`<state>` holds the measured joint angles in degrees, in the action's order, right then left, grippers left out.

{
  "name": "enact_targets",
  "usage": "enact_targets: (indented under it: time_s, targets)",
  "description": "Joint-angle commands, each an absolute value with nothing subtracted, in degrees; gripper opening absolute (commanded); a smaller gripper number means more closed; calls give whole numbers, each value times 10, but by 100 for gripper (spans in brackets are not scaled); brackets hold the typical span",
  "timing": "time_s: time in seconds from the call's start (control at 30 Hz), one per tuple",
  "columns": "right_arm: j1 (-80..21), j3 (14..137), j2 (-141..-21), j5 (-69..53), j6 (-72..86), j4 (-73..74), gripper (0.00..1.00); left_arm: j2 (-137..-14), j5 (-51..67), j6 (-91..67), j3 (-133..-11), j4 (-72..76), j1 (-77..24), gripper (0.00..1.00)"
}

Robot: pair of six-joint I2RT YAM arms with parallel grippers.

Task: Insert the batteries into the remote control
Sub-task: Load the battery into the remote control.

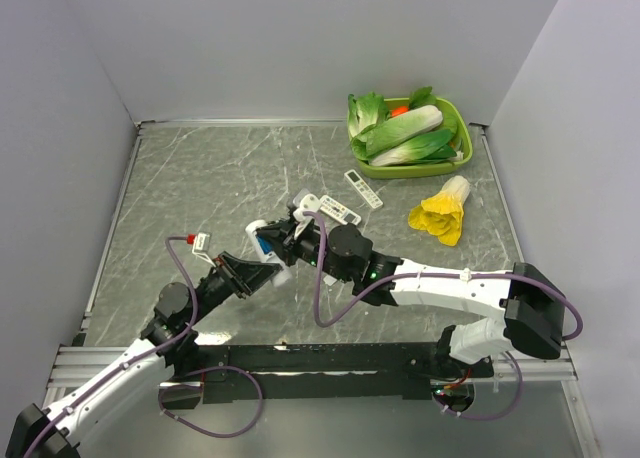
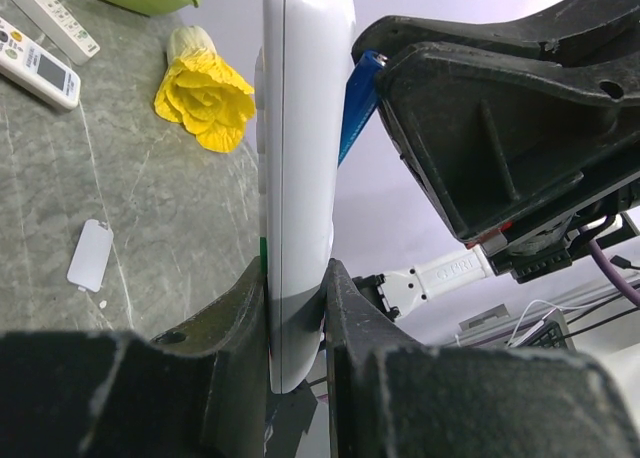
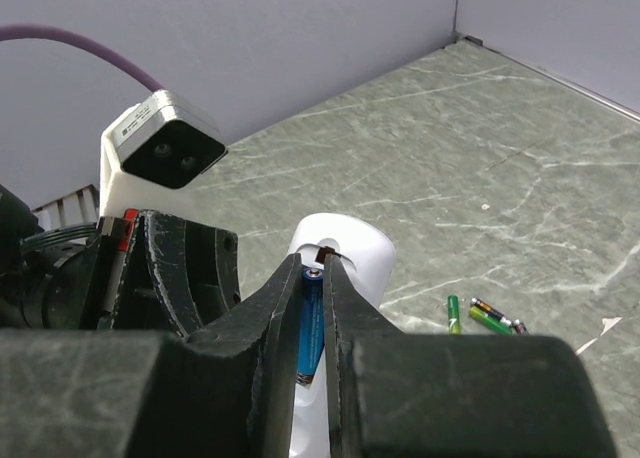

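Left gripper [image 2: 297, 283] clamped tight on the remote [image 2: 300, 128]. Right gripper [image 3: 312, 268], nearly closed, pinches a blue battery [image 3: 311, 328] right at the remote.

Soft, even light is coming from overhead, throwing only faint shadows on the worktop [image 1: 200, 178]. The white remote control [image 2: 300, 128] is catching a bright sheen up close, and the nearest black fingers [image 2: 225, 328] are blurring at both wrist views' lower edges.

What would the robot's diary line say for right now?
left claw: shut on remote control | right claw: shut on blue battery | position: blue battery at remote control's battery compartment
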<state>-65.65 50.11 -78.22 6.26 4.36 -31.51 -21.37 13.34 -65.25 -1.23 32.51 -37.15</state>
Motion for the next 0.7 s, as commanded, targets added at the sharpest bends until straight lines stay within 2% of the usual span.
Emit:
enact_targets:
  time_s: [0.0, 0.13, 0.47, 0.67]
  targets:
    - [-664, 494, -789, 76, 32, -316, 11, -194, 125, -662, 41, 359, -369, 1]
    - [-670, 497, -791, 79, 24, -313, 24, -193, 126, -662, 39, 355, -369, 1]
    - [-671, 517, -779, 87, 27, -286, 34, -227, 141, -657, 44, 379, -369, 1]
    - [-671, 533, -750, 87, 12, -253, 49, -242, 143, -657, 45, 384, -369, 1]
